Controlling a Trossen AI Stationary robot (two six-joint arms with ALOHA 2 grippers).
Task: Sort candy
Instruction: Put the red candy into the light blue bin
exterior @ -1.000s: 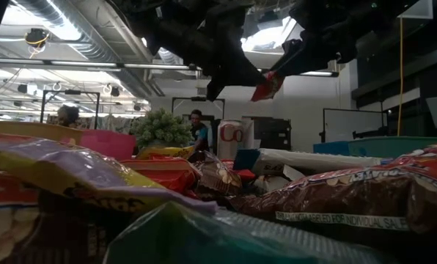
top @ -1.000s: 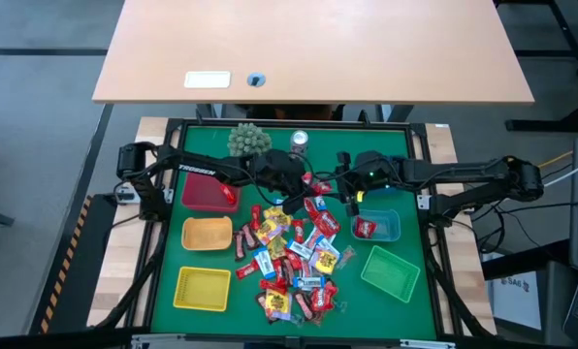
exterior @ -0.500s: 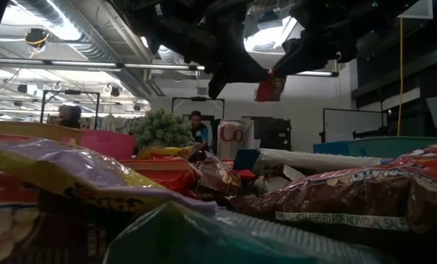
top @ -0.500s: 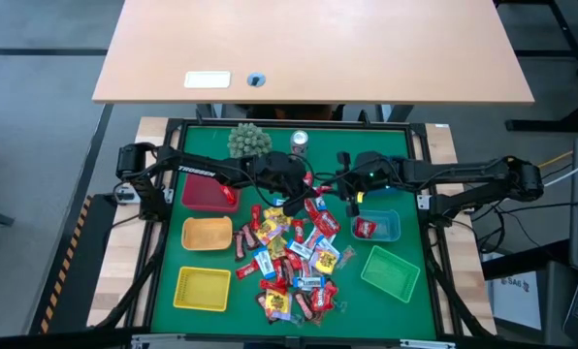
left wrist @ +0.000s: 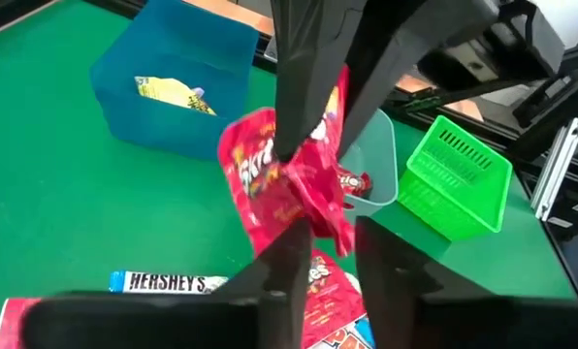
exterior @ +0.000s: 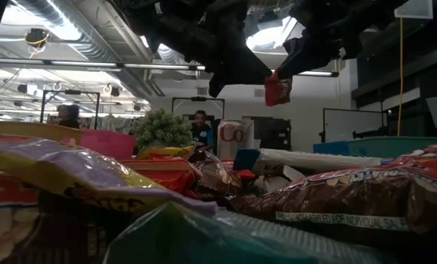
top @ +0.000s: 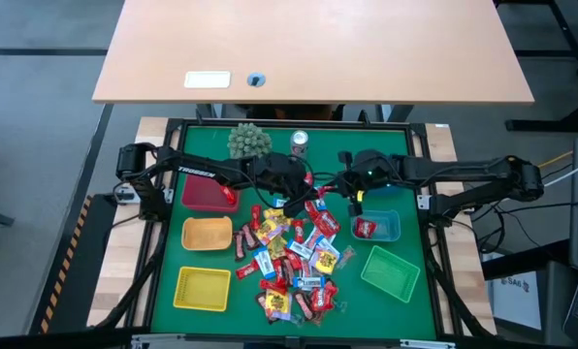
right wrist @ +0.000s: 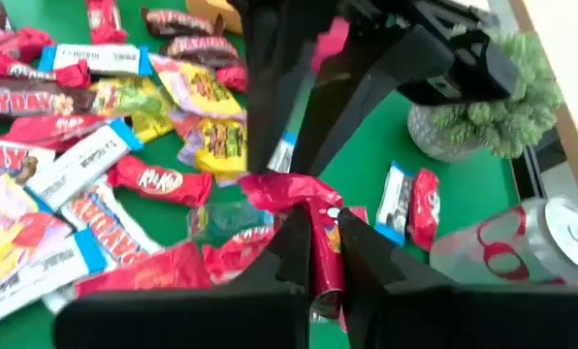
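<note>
On the green mat (top: 405,301), six baskets ring the candy pile (top: 291,254): red (top: 207,193), orange (top: 207,234) and yellow (top: 202,288) on one side, two blue (top: 381,227) and one green (top: 390,272) on the other. A spiky green ball (top: 249,141) and a silver can (top: 300,142) stand at the far edge. Above the pile, the right gripper (right wrist: 326,254) pinches a red Skittles packet (left wrist: 287,179); the left gripper (left wrist: 326,254), touching it, has loosened its fingers.
</note>
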